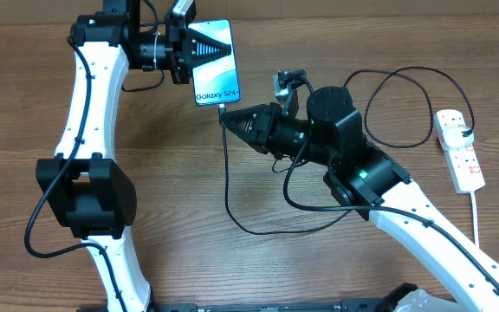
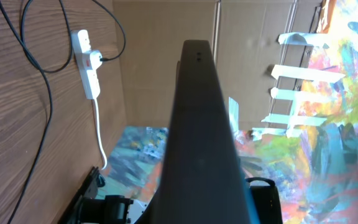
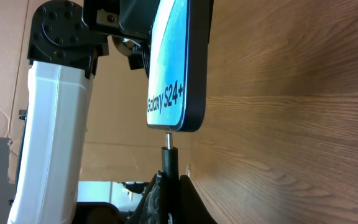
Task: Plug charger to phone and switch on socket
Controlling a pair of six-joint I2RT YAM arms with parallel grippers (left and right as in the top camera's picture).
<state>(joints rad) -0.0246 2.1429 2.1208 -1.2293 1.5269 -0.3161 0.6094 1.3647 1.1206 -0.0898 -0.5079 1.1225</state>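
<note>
Nearly in: charger (image 3: 168,158) tip at the phone's (image 3: 174,74) bottom edge.
Left gripper (image 1: 183,54) is clamped on the phone near the table's (image 1: 232,269) far edge, and right gripper (image 1: 229,119) pinches the charger plug. I'd push straight along the phone's length, no tilt. Socket (image 1: 460,147) lies in the phone's bottom edge.

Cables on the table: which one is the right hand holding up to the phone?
The thin black charger cable, pinched in the right hand, its tip at the bottom edge of the phone. The thicker white cord trails from the power strip, untouched.
</note>
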